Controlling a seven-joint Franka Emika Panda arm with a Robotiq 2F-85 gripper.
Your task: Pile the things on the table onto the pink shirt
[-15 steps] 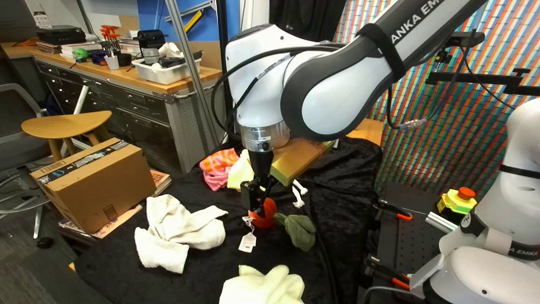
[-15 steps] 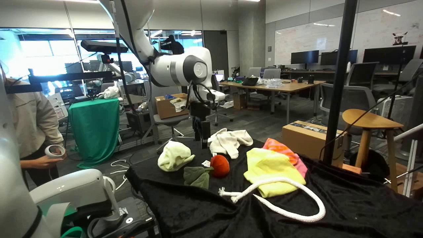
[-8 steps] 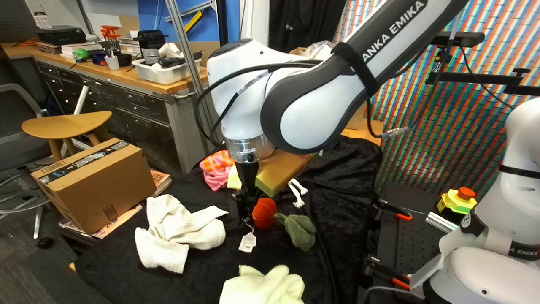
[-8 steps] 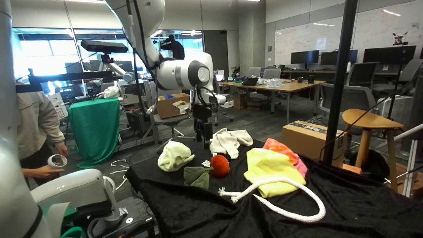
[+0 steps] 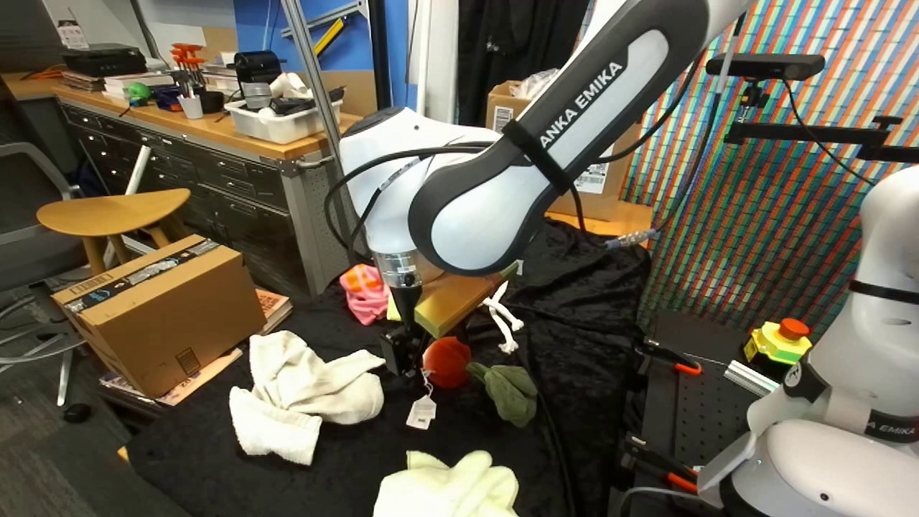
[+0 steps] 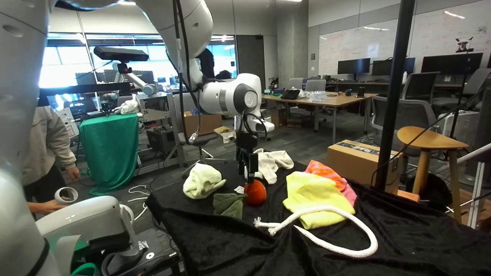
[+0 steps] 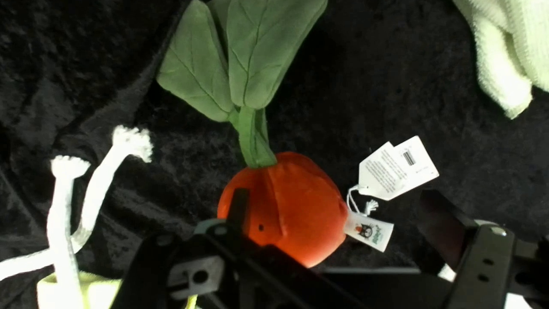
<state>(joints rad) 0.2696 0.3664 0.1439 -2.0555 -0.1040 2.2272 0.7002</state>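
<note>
A red-orange plush ball [image 7: 296, 206] with green cloth leaves [image 7: 266, 47] and white tags lies on the black-covered table [image 6: 422, 241]. My open gripper [image 7: 336, 208] hangs over it, one finger overlapping the ball's left side, the other beyond its tags. Contact cannot be told. The pink shirt [image 6: 348, 191] is partly covered by a yellow-green cloth [image 6: 318, 191]. Across that cloth runs a white rope loop [image 6: 373, 239]. A white cloth [image 5: 323, 391] and a pale yellow cloth [image 5: 449, 488] lie apart from the pile.
A black post [image 6: 393, 96] rises at the table's edge beyond the pink shirt. Beside the table stands a cardboard box [image 5: 165, 316]. A white robot arm [image 5: 833, 459] sits by a perforated black surface [image 5: 689, 409]. Someone with a controller [image 6: 66, 195] stands behind.
My arm has come down and shifted leftward in an exterior view, bringing the still open gripper low over the red plush. The cloths, rope and plush have not moved.
</note>
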